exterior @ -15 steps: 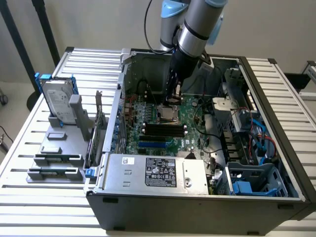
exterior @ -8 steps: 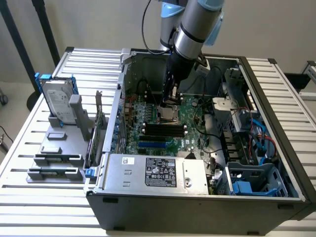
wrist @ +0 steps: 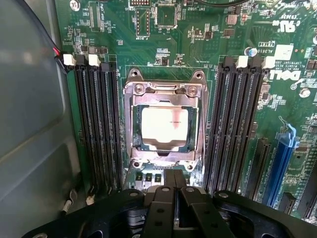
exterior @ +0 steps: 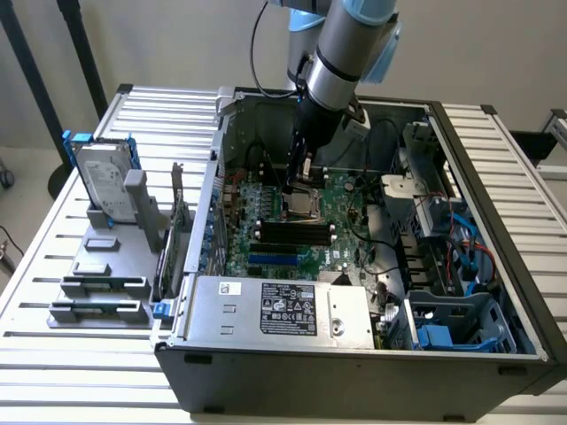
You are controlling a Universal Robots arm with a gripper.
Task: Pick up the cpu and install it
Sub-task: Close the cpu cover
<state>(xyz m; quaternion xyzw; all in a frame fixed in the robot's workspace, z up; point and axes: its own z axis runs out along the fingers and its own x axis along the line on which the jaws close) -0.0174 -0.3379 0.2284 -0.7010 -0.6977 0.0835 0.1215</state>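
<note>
- Starting nearest in the exterior view, a silver power supply (exterior: 279, 310) lies along the near edge of the open computer case (exterior: 354, 381); its label print is too small to read.
- On the exterior view's left, a grey holder (exterior: 106, 288) stands on the slatted worktop (exterior: 53, 372) just beside the case wall. It carries a hard drive (exterior: 102, 181) upright in a blue bracket.
- Farther in, the tool (exterior: 301, 181) hangs inside the case over the middle of the motherboard (exterior: 266, 239). The case walls are well apart from it on either side, and cables (exterior: 465, 235) bunch toward the exterior view's right.
- The wrist view gives what the arm hides from outside: the cpu (wrist: 165, 128) lies flat in its socket (wrist: 166, 88), ringed by a metal frame. Dark memory slots (wrist: 96, 124) flank it on both sides.
- The tool's fingers (wrist: 163, 208) are pressed together, gripping nothing, with their tips just short of the socket's edge.
- White "DELL" lettering (wrist: 290, 74) is printed on the green board.
</note>
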